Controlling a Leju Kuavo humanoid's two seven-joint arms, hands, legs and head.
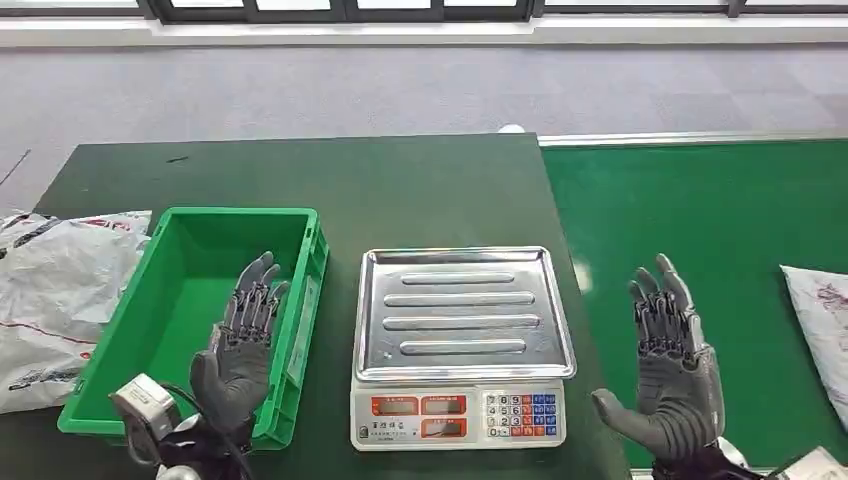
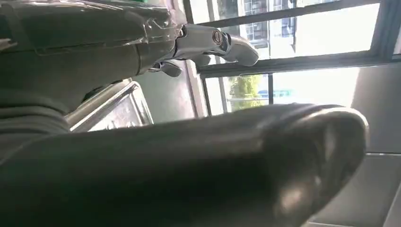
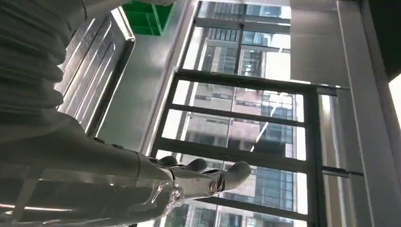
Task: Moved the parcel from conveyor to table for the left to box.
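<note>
We see a ribbed, glossy metal scale tray [image 1: 465,312]; a smooth green plastic crate [image 1: 300,300]; crinkled, shiny plastic parcels [image 1: 60,300]; matt green cloth on the table [image 1: 330,180] and conveyor [image 1: 720,210].

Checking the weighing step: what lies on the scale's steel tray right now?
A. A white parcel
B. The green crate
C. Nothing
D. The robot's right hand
C: the scale's steel tray shows bare ribbed metal, while the parcel lies on the conveyor to its right.
</note>
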